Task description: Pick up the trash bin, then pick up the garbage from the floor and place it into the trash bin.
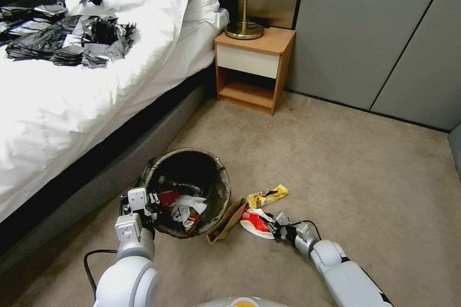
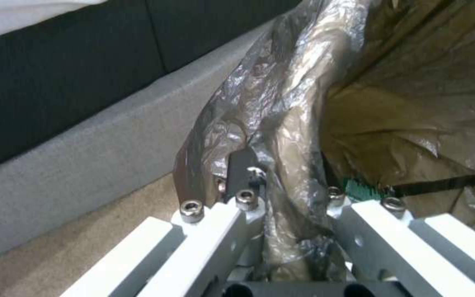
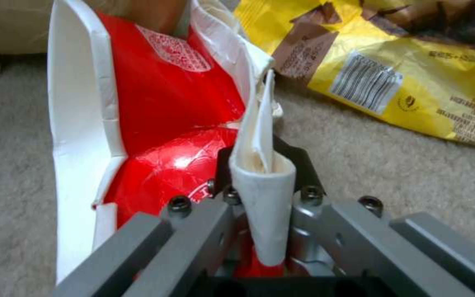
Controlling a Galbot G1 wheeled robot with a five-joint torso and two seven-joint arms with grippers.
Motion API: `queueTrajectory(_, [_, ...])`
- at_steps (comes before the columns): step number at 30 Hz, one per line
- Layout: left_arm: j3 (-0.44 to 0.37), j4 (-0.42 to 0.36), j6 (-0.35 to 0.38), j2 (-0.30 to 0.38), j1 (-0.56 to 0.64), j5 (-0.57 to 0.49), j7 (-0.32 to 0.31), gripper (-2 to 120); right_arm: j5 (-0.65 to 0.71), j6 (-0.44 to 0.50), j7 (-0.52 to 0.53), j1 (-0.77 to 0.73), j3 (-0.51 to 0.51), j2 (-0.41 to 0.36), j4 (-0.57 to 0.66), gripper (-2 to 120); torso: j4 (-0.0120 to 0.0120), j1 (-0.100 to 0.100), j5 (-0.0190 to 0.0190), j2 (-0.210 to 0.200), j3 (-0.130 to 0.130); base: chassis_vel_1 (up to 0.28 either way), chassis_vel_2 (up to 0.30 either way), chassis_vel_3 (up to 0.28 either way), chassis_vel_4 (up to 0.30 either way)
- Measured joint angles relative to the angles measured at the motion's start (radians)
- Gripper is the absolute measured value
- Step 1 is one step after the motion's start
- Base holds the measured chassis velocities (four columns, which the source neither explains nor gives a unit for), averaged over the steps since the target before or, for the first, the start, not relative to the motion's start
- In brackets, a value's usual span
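Note:
The trash bin [image 1: 224,187] stands on the floor [image 1: 336,163] beside the bed, its dark bag folded over the rim, with packets, tissue and a bottle inside. My left gripper [image 1: 143,203] is at its near-left rim. In the left wrist view that gripper [image 2: 281,194] is shut on the bag-covered rim [image 2: 281,103]. Right of the bin lie pieces of garbage: a brown paper bag [image 1: 224,221], a yellow wrapper [image 1: 268,195] and a red-and-white packet [image 1: 253,223]. My right gripper [image 1: 273,225] is low at the packet. Its fingers [image 3: 262,173] pinch the white folded edge of the packet [image 3: 161,103], next to the yellow wrapper [image 3: 391,53].
A bed [image 1: 72,105] with white sheets and a black shredded plastic heap [image 1: 72,38] fills the left; its grey base [image 2: 83,156] runs close behind the bin. A wooden nightstand [image 1: 252,69] with a lamp stands at the back. Grey wall panels [image 1: 384,33] close the right. Open carpet lies right.

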Motion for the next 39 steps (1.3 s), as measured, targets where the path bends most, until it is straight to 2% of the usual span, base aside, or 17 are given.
queueTrajectory(11, [0.002, 0.003, 0.002, 0.0, -0.003, -0.001, 0.0, 1, 0.002, 0.016, -0.005, -0.014, 0.001, -0.005, 0.019, 0, 0.0, 0.0, 0.0001, 0.0, 0.0, 0.0, 0.0, 0.0, 0.0])
queueTrajectory(16, [0.002, 0.003, 0.002, 0.001, -0.002, -0.001, 0.0, 1, 0.02, 0.029, -0.013, -0.046, 0.006, -0.017, 0.081, 0, 0.0001, 0.0, 0.0, 0.0, 0.0, 0.0, 0.0, 0.0, 0.0])
queueTrajectory(20, [0.001, 0.003, 0.002, 0.002, 0.002, 0.0, 0.0, 1, 0.068, 0.049, -0.021, -0.121, 0.024, -0.045, 0.218, 0, -0.0001, 0.0, -0.0001, 0.0, 0.0, 0.0, 0.0, 0.0, 0.0])
queueTrajectory(21, [0.001, 0.003, 0.002, 0.002, 0.002, 0.0, 0.0, 1, 0.068, 0.049, -0.021, -0.121, 0.024, -0.045, 0.218, 0, -0.0001, 0.0, -0.0001, 0.0, 0.0, 0.0, 0.0, 0.0, 0.0])
queueTrajectory(23, [0.004, 0.003, 0.002, 0.002, 0.006, 0.003, 0.0, 1, 0.139, 0.058, -0.025, -0.21, 0.048, -0.07, 0.407, 0, -0.0001, 0.0, 0.0, 0.0, 0.0, 0.0, 0.0, 0.0, 0.0])
queueTrajectory(24, [0.005, 0.004, 0.001, 0.001, 0.007, 0.004, 0.0, 1, 0.161, 0.061, -0.026, -0.236, 0.057, -0.077, 0.469, 0, -0.0001, 0.0, 0.0, 0.0, 0.0, 0.0, 0.0, 0.0, 0.0])
queueTrajectory(25, [0.005, 0.004, 0.001, 0.001, 0.007, 0.004, 0.0, 1, 0.161, 0.061, -0.026, -0.236, 0.057, -0.077, 0.469, 0, -0.0001, 0.0, 0.0, 0.0, 0.0, 0.0, 0.0, 0.0, 0.0])
queueTrajectory(27, [0.008, 0.008, 0.0, 0.002, 0.009, 0.007, 0.0, 1, 0.23, 0.071, -0.028, -0.299, 0.083, -0.091, 0.631, 0, -0.0001, 0.0, 0.0001, 0.0, 0.0, 0.0, 0.0, 0.0, 0.0])
queueTrajectory(28, [0.008, 0.008, 0.0, 0.002, 0.009, 0.007, 0.0, 1, 0.23, 0.071, -0.028, -0.299, 0.083, -0.091, 0.631, 0, -0.0001, 0.0, 0.0001, 0.0, 0.0, 0.0, 0.0, 0.0, 0.0])
queueTrajectory(31, [0.011, 0.018, -0.002, 0.005, 0.009, 0.011, 0.0, 1, 0.286, 0.075, -0.023, -0.334, 0.112, -0.093, 0.806, 0, 0.0001, 0.0, -0.0002, 0.0, 0.0, 0.0, 0.0, 0.0, 0.0])
queueTrajectory(32, [0.011, 0.018, -0.002, 0.005, 0.009, 0.011, 0.0, 1, 0.286, 0.075, -0.023, -0.334, 0.112, -0.093, 0.806, 0, 0.0001, 0.0, -0.0002, 0.0, 0.0, 0.0, 0.0, 0.0, 0.0])
queueTrajectory(35, [0.013, 0.019, -0.003, 0.006, 0.01, 0.013, 0.0, 1, 0.37, 0.064, 0.018, -0.348, 0.11, -0.088, 1.021, 0, 0.0002, 0.0, -0.0004, 0.0, 0.0, 0.0, 0.0, 0.0, 0.0])
queueTrajectory(39, [0.016, 0.02, -0.003, 0.006, 0.011, 0.015, 0.0, 1, 0.397, 0.058, 0.043, -0.348, 0.092, -0.084, 1.1, 0, 0.0001, 0.0, -0.0001, 0.0, 0.0, 0.0, 0.0, 0.0, 0.0])
